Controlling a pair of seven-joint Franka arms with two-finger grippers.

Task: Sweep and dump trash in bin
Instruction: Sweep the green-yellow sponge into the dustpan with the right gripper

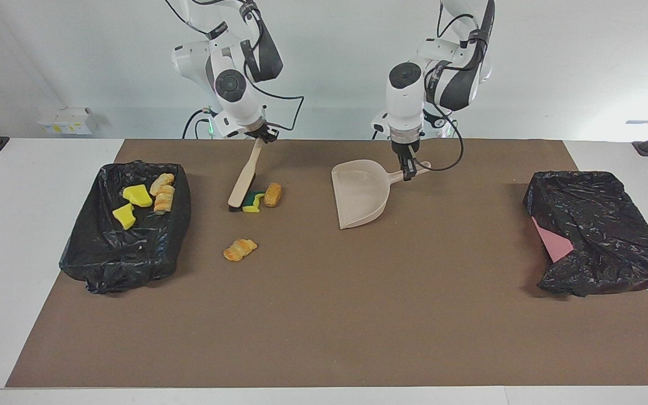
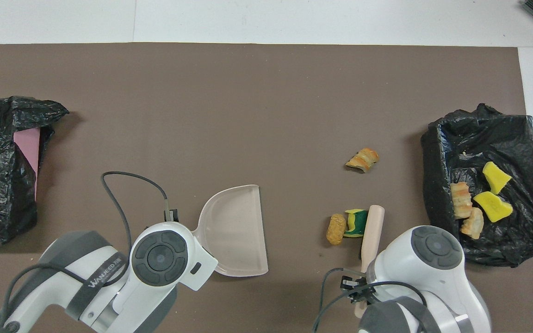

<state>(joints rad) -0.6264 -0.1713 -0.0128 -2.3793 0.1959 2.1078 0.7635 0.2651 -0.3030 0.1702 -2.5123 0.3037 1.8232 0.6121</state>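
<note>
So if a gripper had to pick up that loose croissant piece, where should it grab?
Come straight down on the croissant piece and pinch across its narrow middle. It lies flat and alone on the mat, so nothing crowds its long sides.

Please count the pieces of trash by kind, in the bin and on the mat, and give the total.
Plain yellow sponge pieces: 2, in the bin
Green-backed sponge piece: 1, on the mat
Golden-brown bread-like pieces: 4, two in the bin, two on the mat
Total: 7
</note>
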